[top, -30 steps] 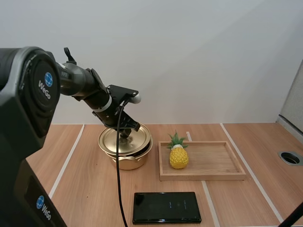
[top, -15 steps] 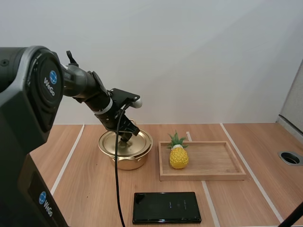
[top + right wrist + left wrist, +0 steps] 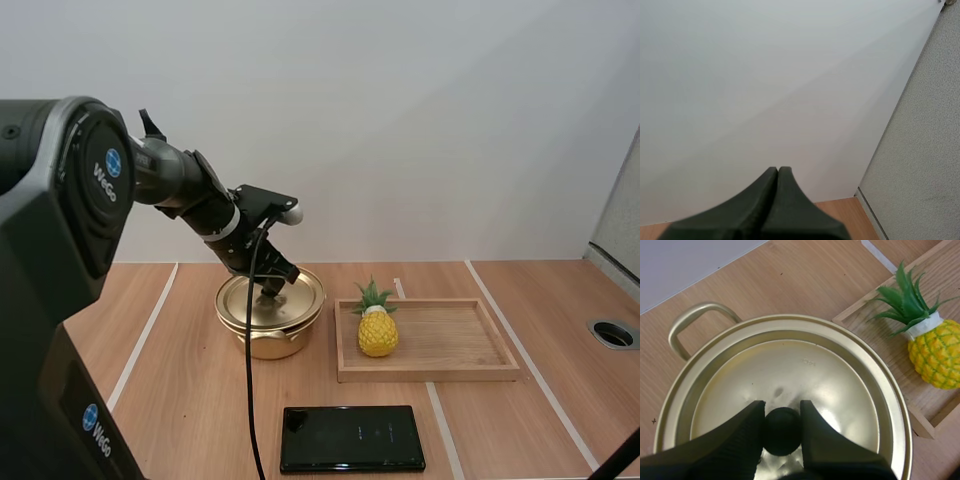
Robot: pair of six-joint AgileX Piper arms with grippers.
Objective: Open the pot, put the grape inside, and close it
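Observation:
A gold pot point(image 3: 268, 342) stands on the table left of the tray, its gold lid point(image 3: 290, 300) lying over its rim. My left gripper point(image 3: 272, 290) reaches down onto the lid's middle. In the left wrist view my left gripper point(image 3: 782, 412) is shut on the lid's black knob point(image 3: 782, 432), one finger on each side. The lid point(image 3: 790, 370) sits nearly centred in the pot's rim point(image 3: 897, 405), with one pot handle point(image 3: 700, 315) showing beyond it. My right gripper point(image 3: 778, 173) is shut on nothing, its fingers together as one dark wedge before a white wall.
A wooden tray point(image 3: 450, 345) lies right of the pot, with a yellow toy pineapple point(image 3: 377, 325) at its left end, close to the pot's rim. A black phone point(image 3: 352, 438) lies flat near the front edge. A round hole point(image 3: 612, 334) is in the table's far right.
My left gripper has carried the lid a little to the right, from off-centre on the pot's left side to squarely over the pot. The pineapple, tray and phone stayed put.

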